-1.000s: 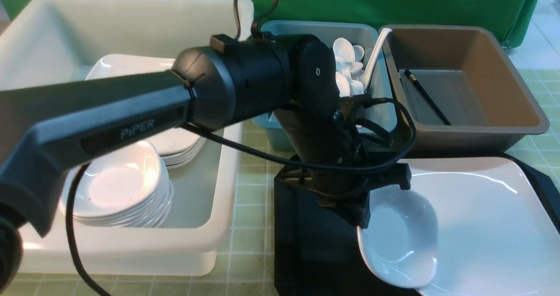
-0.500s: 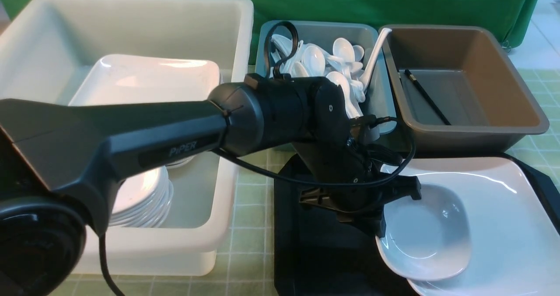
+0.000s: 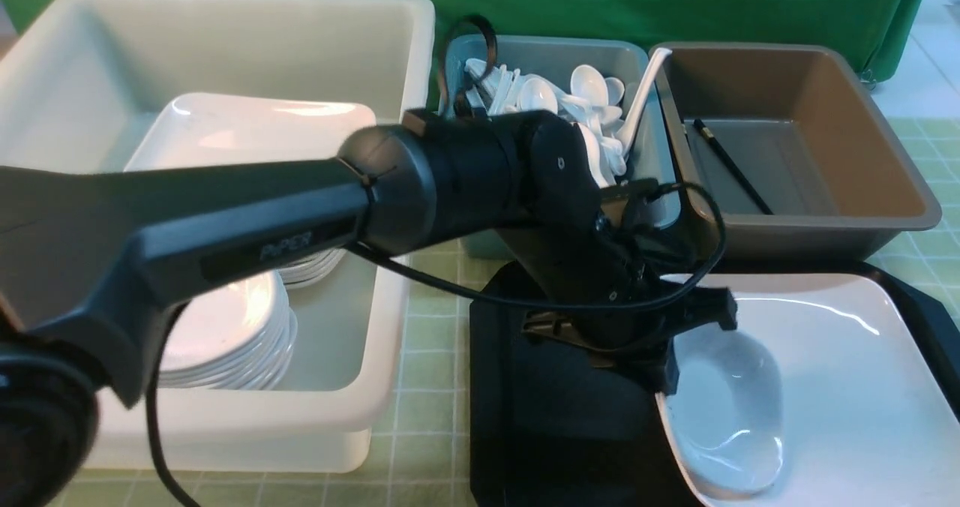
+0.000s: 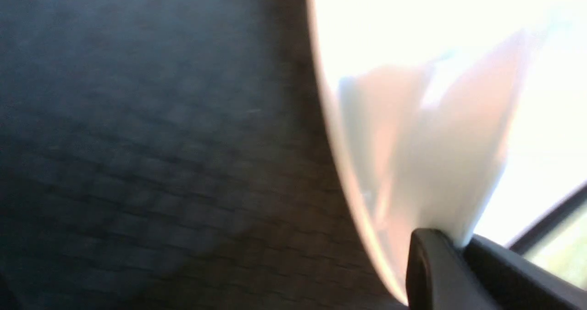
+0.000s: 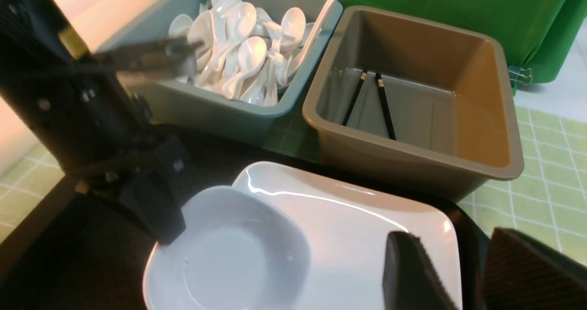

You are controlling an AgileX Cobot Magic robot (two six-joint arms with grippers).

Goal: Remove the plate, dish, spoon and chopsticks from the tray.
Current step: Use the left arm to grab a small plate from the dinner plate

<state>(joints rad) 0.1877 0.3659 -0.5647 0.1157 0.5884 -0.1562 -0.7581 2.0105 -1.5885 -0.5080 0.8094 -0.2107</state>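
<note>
My left gripper (image 3: 670, 378) is shut on the rim of the small white dish (image 3: 731, 417) and holds it tilted, its far side up, partly over the large white plate (image 3: 855, 387) on the black tray (image 3: 547, 417). The left wrist view shows the jaws (image 4: 461, 245) pinching the dish (image 4: 435, 140) above the tray (image 4: 137, 163). My right gripper (image 5: 458, 273) is open, its jaws well above the table. The black chopsticks (image 5: 369, 101) lie in the brown bin (image 3: 825, 226). Several white spoons (image 5: 243, 58) fill the teal bin (image 3: 540, 42).
A big cream tub (image 3: 225, 4) at the left holds stacked square plates (image 3: 255, 139) and stacked small dishes (image 3: 225, 334). A long white ladle (image 3: 641, 102) leans in the teal bin. The left arm spans the front of the tub. A green checked cloth covers the table.
My left gripper has carried the dish to the right over the plate. The dish was already tilted half a second ago and is still tilted now.
</note>
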